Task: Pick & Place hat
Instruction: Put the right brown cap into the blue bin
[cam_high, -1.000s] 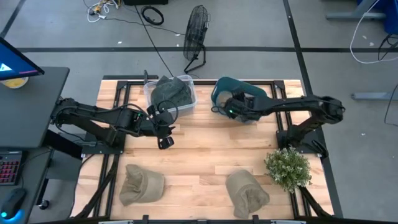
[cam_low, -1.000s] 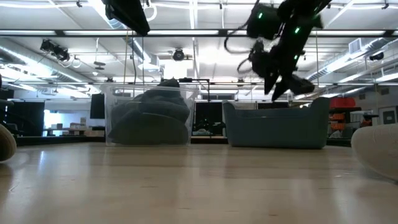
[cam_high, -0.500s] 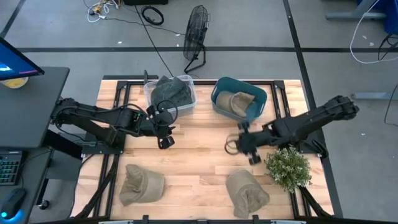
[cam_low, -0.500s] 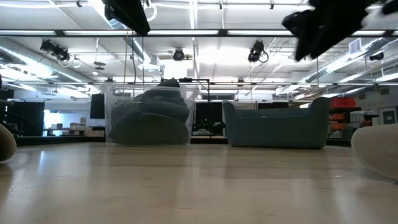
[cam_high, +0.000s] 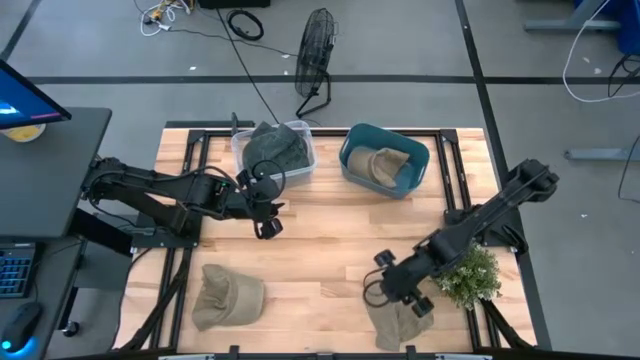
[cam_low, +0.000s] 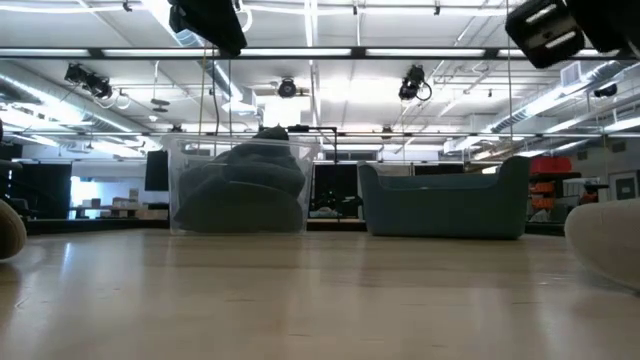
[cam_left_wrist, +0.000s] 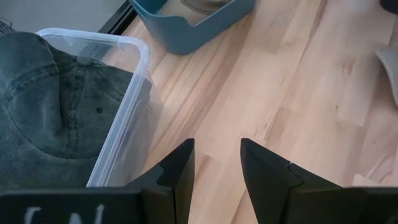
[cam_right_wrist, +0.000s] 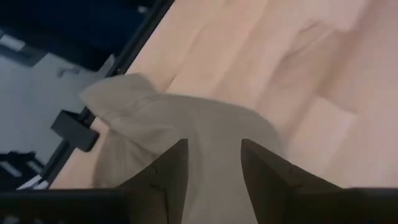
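Two khaki hats lie on the wooden table near its near edge: one at the right (cam_high: 400, 315), seen also in the right wrist view (cam_right_wrist: 186, 137), and one at the left (cam_high: 225, 295). A third khaki hat (cam_high: 380, 165) lies in the blue bin (cam_high: 420, 165). A dark hat (cam_high: 275, 150) fills the clear bin (cam_left_wrist: 124, 118). My right gripper (cam_high: 385, 290) hovers open just above the right khaki hat, its fingers (cam_right_wrist: 168, 174) apart over the crown. My left gripper (cam_high: 268, 228) waits open beside the clear bin, above bare wood (cam_left_wrist: 214, 168).
A green plant (cam_high: 465, 275) stands close to the right arm, beside the right khaki hat. The clear bin (cam_low: 240, 190) and the blue bin (cam_low: 445, 205) stand side by side at the far edge. Bare wood lies between the bins and the hats.
My right gripper has swung from above the blue bin toward the table's near edge and now hangs over the right khaki hat. The khaki hat in the blue bin, covered by the gripper before, now shows. The left arm has kept still.
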